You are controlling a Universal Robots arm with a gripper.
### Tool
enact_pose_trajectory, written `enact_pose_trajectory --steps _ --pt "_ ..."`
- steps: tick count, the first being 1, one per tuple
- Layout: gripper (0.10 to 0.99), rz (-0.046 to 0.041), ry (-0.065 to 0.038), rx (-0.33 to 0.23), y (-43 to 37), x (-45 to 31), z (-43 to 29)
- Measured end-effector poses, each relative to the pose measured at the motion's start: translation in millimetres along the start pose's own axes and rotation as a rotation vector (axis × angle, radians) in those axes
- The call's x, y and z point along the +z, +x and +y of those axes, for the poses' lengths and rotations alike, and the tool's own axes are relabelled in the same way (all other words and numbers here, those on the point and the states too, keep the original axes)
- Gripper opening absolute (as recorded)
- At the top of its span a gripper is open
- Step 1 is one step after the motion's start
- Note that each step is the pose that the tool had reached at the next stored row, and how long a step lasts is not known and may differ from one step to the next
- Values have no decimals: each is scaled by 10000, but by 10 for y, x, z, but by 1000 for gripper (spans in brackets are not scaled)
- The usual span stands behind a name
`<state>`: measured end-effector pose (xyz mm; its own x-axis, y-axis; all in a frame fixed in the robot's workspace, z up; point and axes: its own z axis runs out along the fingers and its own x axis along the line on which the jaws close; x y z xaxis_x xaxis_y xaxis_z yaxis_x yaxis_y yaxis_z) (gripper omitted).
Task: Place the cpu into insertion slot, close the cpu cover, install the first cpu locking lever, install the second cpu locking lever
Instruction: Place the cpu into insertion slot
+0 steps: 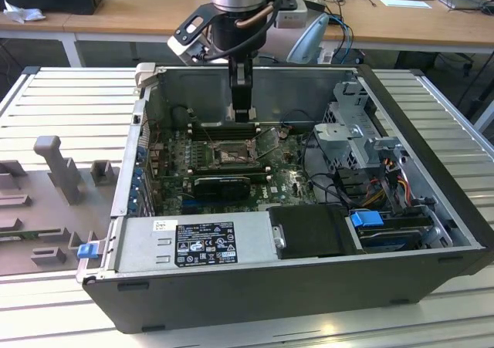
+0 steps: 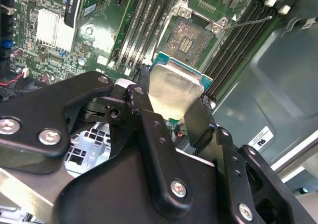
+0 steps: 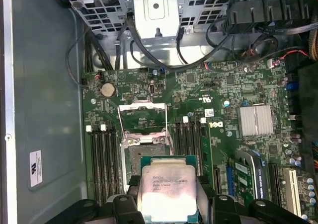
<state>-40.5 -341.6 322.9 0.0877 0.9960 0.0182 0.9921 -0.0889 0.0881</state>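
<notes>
My gripper (image 1: 244,115) reaches down into the open computer case, just above the far edge of the insertion slot (image 1: 229,155). It is shut on the cpu (image 2: 176,91), a silver-topped square chip with a green rim, pinched by two opposite edges between black fingers (image 2: 144,87). In the first wrist view the cpu (image 3: 166,190) hangs over the near part of the insertion slot (image 3: 133,157) and hides part of it. The slot's dark centre (image 2: 188,39) is bare. The cpu cover (image 3: 144,115) is swung open beyond the slot. A thin locking lever (image 2: 253,21) sticks out beside the slot.
The green motherboard (image 1: 289,184) carries long black memory slots (image 3: 191,139) on both sides of the socket. A grey power supply (image 1: 193,240) and black drive cover (image 1: 312,231) line the case front. A metal drive cage (image 1: 356,136) with cables stands at the exterior view's right.
</notes>
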Motion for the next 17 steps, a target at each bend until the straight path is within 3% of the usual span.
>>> enact_pose_trajectory --steps 17 --pt "525 0 0 0 -1 59 -5"
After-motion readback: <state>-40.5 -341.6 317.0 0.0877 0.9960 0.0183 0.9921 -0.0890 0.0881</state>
